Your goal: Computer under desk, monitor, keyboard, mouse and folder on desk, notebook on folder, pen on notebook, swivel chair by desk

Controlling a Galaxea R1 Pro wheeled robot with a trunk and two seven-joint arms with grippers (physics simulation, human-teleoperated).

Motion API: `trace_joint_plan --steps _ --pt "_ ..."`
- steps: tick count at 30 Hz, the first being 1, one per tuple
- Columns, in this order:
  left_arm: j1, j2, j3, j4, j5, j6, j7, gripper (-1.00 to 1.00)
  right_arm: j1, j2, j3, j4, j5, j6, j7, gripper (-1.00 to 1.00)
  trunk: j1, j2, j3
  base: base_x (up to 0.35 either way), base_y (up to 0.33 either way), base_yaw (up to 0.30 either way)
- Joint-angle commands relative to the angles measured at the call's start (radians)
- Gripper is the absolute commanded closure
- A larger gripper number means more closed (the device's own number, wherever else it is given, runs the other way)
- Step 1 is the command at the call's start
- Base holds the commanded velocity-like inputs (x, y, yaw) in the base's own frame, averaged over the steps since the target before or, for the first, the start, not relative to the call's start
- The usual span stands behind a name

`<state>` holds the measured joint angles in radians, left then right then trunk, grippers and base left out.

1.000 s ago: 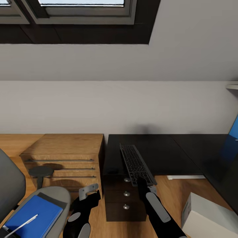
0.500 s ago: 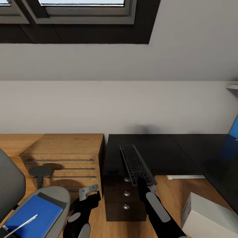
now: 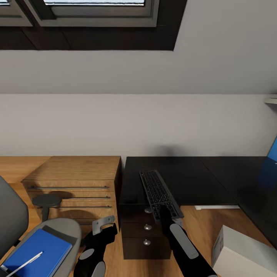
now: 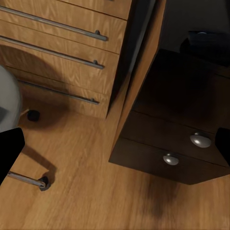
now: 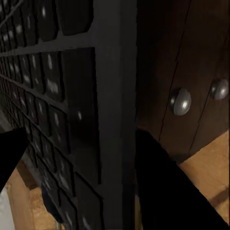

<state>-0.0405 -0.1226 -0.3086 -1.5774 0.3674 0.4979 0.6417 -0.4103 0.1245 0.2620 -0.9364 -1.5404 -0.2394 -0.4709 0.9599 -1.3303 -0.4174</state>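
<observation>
Far left, the swivel chair (image 3: pixel 57 231) carries the blue folder (image 3: pixel 32 252) with the pen (image 3: pixel 24 263) lying across it, waiting for a later step. The left gripper (image 3: pixel 103 223) hangs idle over the floor with its fingers spread and nothing in them, in front of the wooden drawers (image 3: pixel 73 184). Centre, the right gripper (image 3: pixel 166 211) clamps the near end of the keyboard (image 3: pixel 159 192), which lies lengthwise over the front edge of the dark desk (image 3: pixel 200 177), likely so it can be slid toward the monitor (image 3: pixel 272 154) at far right.
</observation>
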Motion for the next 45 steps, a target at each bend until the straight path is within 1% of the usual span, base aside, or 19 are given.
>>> trace_joint_plan --steps 1,11,16,22,38,42,44,45 --pt "-0.001 0.0 -0.001 -0.001 0.008 0.002 0.009 -1.0 -0.001 0.0 0.002 -0.001 -0.009 -0.007 -0.004 -1.0 0.0 -0.001 -0.001 0.0 0.0 0.0" --pt "-0.001 0.0 -0.002 0.003 0.009 0.002 0.009 -1.0 -0.001 -0.002 0.0 -0.001 -0.009 -0.006 -0.003 -1.0 0.0 -0.001 -0.001 0.0 0.0 0.0" --pt "-0.001 0.0 -0.01 0.012 0.008 0.002 0.007 -1.0 -0.001 -0.002 0.0 -0.001 -0.009 -0.006 0.001 -1.0 0.0 -0.001 -0.001 -0.025 0.0 0.0" --pt "-0.001 0.0 -0.027 0.013 0.008 0.002 0.008 -1.0 -0.001 -0.002 0.0 -0.001 -0.009 -0.006 0.001 -1.0 0.0 -0.001 -0.001 -0.278 0.0 0.0" --pt "-0.001 0.0 -0.029 0.015 0.008 0.002 0.009 -1.0 -0.001 0.0 0.003 0.006 -0.01 -0.005 0.002 -1.0 0.0 -0.001 -0.001 -0.319 -0.001 0.0" --pt "-0.001 0.001 -0.029 0.031 0.007 0.002 0.01 -1.0 -0.001 -0.001 0.004 0.043 -0.009 -0.005 0.001 -1.0 0.0 -0.001 -0.001 -0.266 -0.074 0.0" --pt "-0.001 0.001 -0.029 0.036 0.007 0.002 0.009 -1.0 -0.001 -0.009 0.005 0.072 -0.008 -0.004 0.001 -1.0 0.0 -0.001 -0.001 -0.169 -0.042 0.0" --pt "-0.001 0.001 -0.029 0.037 0.006 0.003 0.009 -1.0 -0.001 -0.019 0.005 0.083 -0.008 -0.005 0.001 -1.0 0.0 -0.001 -0.001 -0.096 -0.024 0.0"
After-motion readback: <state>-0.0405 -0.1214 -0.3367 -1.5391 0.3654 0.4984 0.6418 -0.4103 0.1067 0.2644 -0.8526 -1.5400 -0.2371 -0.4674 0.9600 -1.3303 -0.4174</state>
